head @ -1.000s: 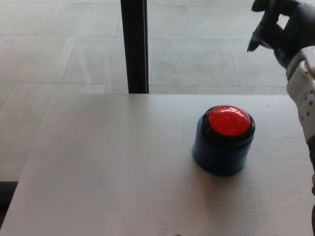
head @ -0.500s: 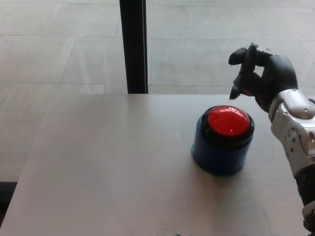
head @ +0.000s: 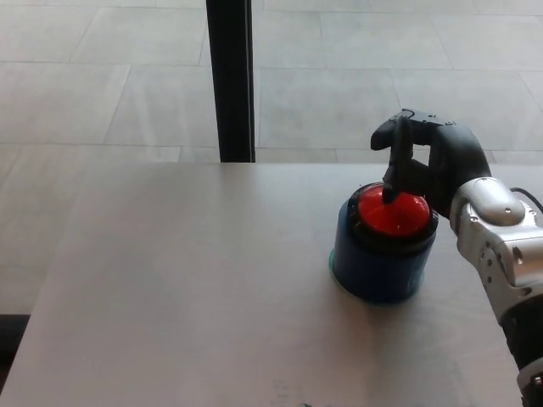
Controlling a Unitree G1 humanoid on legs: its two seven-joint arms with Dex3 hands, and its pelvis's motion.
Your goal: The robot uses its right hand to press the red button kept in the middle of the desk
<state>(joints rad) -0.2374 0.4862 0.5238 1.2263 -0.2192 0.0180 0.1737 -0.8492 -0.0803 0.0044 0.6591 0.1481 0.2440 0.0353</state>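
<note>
A round red button (head: 392, 215) caps a dark blue cylinder (head: 375, 265) standing right of the desk's middle. My right hand (head: 427, 163) comes in from the right and hangs over the button's far side. Its fingers are curled down and one fingertip (head: 389, 194) touches the red dome's top. The hand holds nothing. My left hand does not show.
The pale desk (head: 195, 280) fills the lower picture, its far edge running just behind the button. A black vertical post (head: 231, 80) rises behind that edge, with tiled floor (head: 102, 76) beyond.
My right hand has come down and leftward from the upper right corner until a fingertip rests on the red button. The button's base has stayed put.
</note>
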